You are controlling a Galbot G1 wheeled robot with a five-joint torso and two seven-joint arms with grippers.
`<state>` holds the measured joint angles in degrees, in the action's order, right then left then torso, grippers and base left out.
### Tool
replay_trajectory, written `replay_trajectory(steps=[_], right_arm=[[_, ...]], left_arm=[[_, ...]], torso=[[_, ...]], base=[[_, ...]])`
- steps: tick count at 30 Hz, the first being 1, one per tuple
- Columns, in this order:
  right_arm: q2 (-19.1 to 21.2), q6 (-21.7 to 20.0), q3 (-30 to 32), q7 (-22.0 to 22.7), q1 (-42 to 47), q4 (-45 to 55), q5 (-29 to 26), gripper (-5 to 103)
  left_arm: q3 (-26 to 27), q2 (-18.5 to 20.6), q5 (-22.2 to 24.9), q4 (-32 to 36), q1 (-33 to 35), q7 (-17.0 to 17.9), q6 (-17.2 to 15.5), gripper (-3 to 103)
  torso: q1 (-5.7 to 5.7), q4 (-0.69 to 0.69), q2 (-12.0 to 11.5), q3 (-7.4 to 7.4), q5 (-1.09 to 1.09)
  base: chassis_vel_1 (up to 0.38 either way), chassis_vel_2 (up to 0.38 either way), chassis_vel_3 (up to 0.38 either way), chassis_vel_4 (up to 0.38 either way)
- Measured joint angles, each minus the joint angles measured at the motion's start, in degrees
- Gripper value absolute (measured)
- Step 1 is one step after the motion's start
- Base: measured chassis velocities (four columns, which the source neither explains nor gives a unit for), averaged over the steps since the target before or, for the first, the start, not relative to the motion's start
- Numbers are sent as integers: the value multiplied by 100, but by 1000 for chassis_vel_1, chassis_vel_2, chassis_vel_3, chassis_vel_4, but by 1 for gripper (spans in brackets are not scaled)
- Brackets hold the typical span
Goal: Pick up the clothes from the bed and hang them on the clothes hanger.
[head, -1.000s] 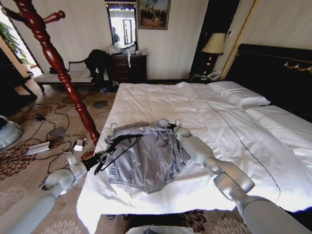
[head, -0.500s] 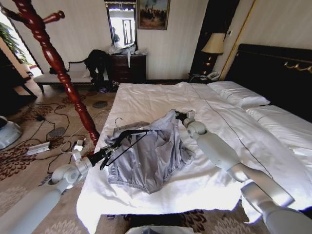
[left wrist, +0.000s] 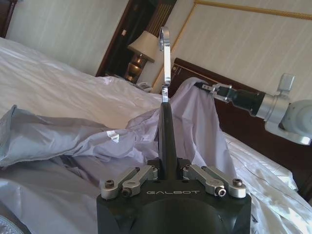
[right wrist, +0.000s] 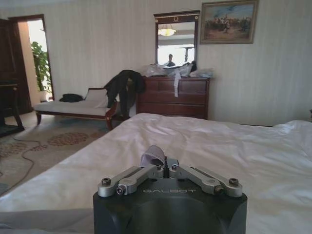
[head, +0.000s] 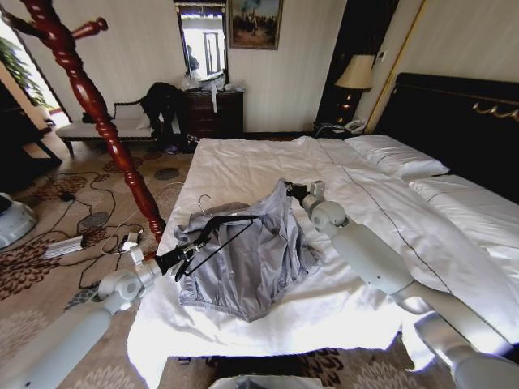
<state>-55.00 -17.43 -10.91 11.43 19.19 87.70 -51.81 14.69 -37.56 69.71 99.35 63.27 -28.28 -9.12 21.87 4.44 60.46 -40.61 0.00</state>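
Left gripper (head: 180, 258) clamped on clothes hanger (head: 217, 229), tucked into clothes (head: 251, 251) mid-bed (head: 268, 166). Right gripper (head: 289, 190) at one o'clock, pinching lifted shirt edge.

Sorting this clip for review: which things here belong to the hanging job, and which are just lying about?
In the job:
- thin grey-blue shirt, pinched by the right gripper
- black hanger with silver hook, held by the left gripper
- white-covered bed

Lying about:
- reddish-brown wooden coat stand
- dark clothes on the bench
- floor cables
- bedside lamp
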Motion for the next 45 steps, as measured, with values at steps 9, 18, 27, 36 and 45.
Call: replay_trajectory(steps=[9,18,27,36,45], right_arm=[[47,-174,-56,179,-99,636,-437,0],[233,-286,128,270,262,1028,-669,0],[303,-374,219,402,473,1251,-893,0],[308,-502,200,502,556,1587,-1294,0],[522,-613,171,527,847,2102,-1465,0]], left_arm=[[-768,-347,157,-395,-771,71,-39,16],[-1490,-933,333,-928,-1724,138,-64,16],[-2118,-1061,428,-1182,-2336,140,-130,16],[-2751,-1235,484,-1534,-2909,80,-139,16],[-3124,-1711,491,-2235,-3557,31,-138,16]], torso=[[0,4,0,0,-2],[0,3,0,0,0],[0,1,0,0,0],[0,1,0,0,0],[0,2,0,0,0]], base=[[0,0,0,0],[0,0,0,0],[0,0,0,0],[0,0,0,0],[0,0,0,0]])
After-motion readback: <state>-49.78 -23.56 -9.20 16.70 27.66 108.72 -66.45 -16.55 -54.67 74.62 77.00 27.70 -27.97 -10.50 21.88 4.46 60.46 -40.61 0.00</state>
